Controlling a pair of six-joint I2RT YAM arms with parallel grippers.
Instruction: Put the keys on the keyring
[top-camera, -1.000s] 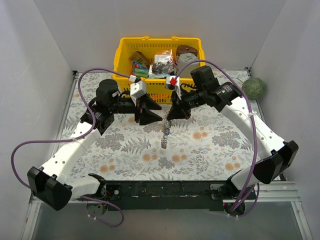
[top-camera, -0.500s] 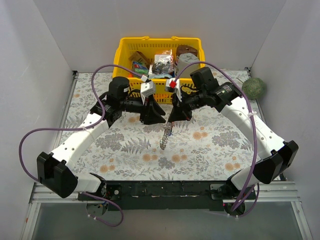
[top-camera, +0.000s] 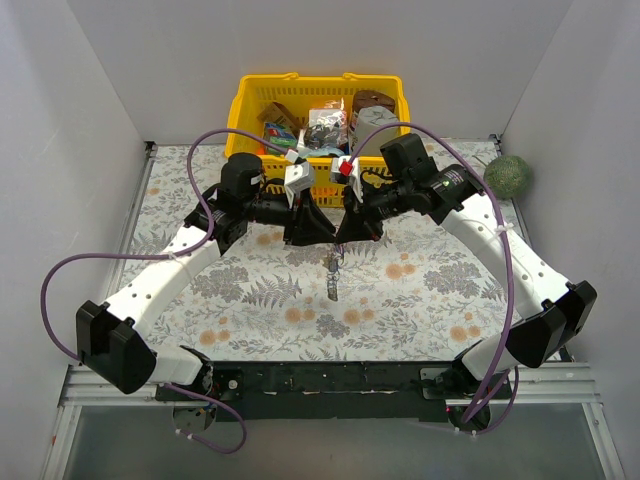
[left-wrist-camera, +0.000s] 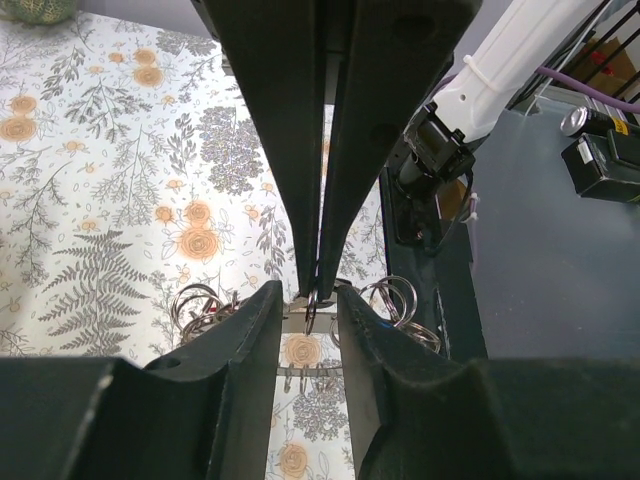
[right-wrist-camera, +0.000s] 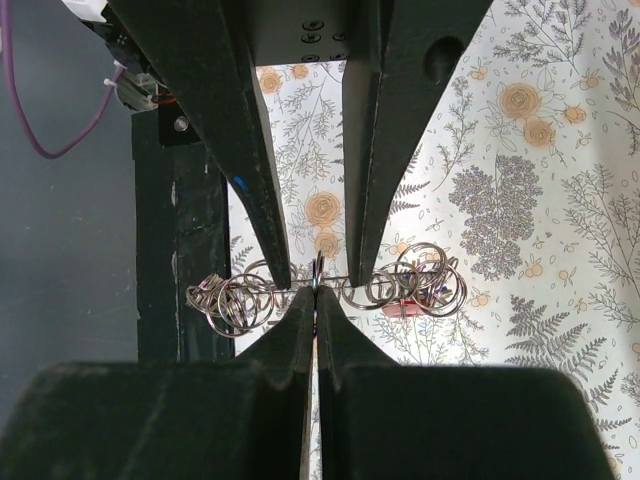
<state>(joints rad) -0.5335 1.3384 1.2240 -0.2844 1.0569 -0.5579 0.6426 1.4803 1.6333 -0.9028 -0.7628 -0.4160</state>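
Observation:
The keyring (top-camera: 332, 278) is a bunch of silvery split rings strung on a thin wire, hanging above the floral cloth between the two arms. My right gripper (right-wrist-camera: 316, 292) (top-camera: 345, 232) is shut on one small ring (right-wrist-camera: 318, 268) at the wire's middle. Ring clusters hang on either side, a left cluster (right-wrist-camera: 228, 300) and a right cluster (right-wrist-camera: 420, 285). My left gripper (left-wrist-camera: 310, 300) (top-camera: 322, 232) faces it, jaws apart. Its fingertips (right-wrist-camera: 275, 270) straddle that ring and reach down to the wire. A small red piece (right-wrist-camera: 400, 308) sits among the right cluster. I cannot make out the keys.
A yellow basket (top-camera: 250, 110) full of packets stands at the back, just behind both wrists. A green ball (top-camera: 508, 175) lies at the right wall. White walls close in left, right and back. The black base rail (top-camera: 330, 380) runs along the near edge.
My left arm has swung right until its fingers meet the right gripper's, and its jaws have narrowed. The hanging bunch has swayed slightly. The right gripper has stayed shut.

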